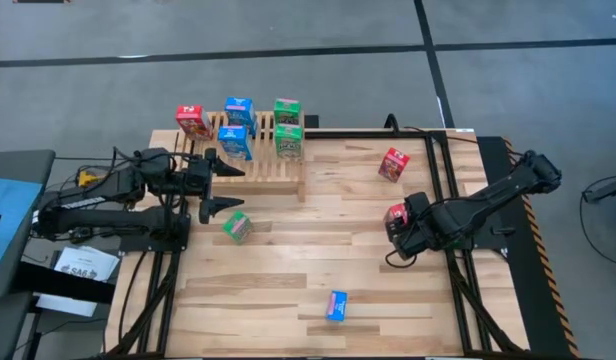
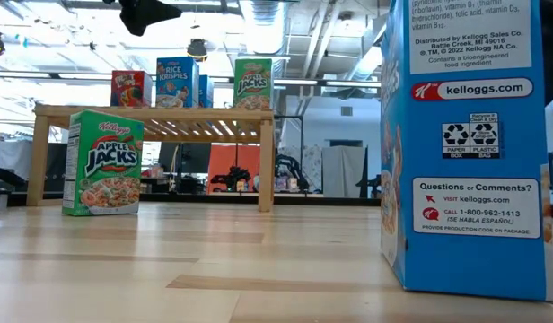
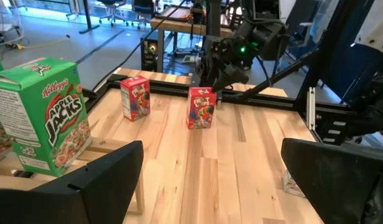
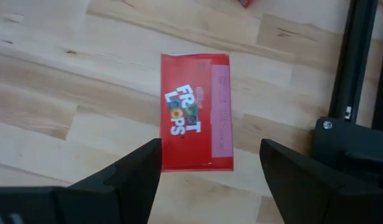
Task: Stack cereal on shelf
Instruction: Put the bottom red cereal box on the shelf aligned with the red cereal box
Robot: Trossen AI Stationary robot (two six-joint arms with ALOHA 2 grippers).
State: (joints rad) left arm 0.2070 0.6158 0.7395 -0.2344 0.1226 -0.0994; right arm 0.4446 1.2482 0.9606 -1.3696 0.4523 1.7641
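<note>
A: Nearest the low camera stands a blue cereal box (image 2: 469, 144), filling the picture's three o'clock side; from above it is the blue box (image 1: 336, 305) near the table's six o'clock edge.

B: And the biggest things?

A: Plank table (image 1: 318, 260) first, then the slatted wooden shelf (image 1: 273, 165) at about eleven o'clock. Five boxes sit on or against it: one red (image 1: 192, 121), two blue (image 1: 238, 112) (image 1: 233, 142) and two green (image 1: 286, 111) (image 1: 288, 140).

B: Where are the arms?

A: Left gripper (image 1: 220, 185) hovers at nine o'clock beside the shelf, fingers spread wide with nothing between them. A green Apple Jacks box (image 1: 236, 227) stands on the table just beside it, towards six o'clock.

B: And the right?

A: Right gripper (image 1: 398, 230) is at three o'clock, over a red Froot Loops box (image 4: 196, 111). Its fingers are apart, one on each side of the box; I can't quite tell whether they touch it, but a gap seems to show.

B: Any other boxes?

A: One more red box (image 1: 393, 163) stands at one o'clock, apart from the rest.
</note>
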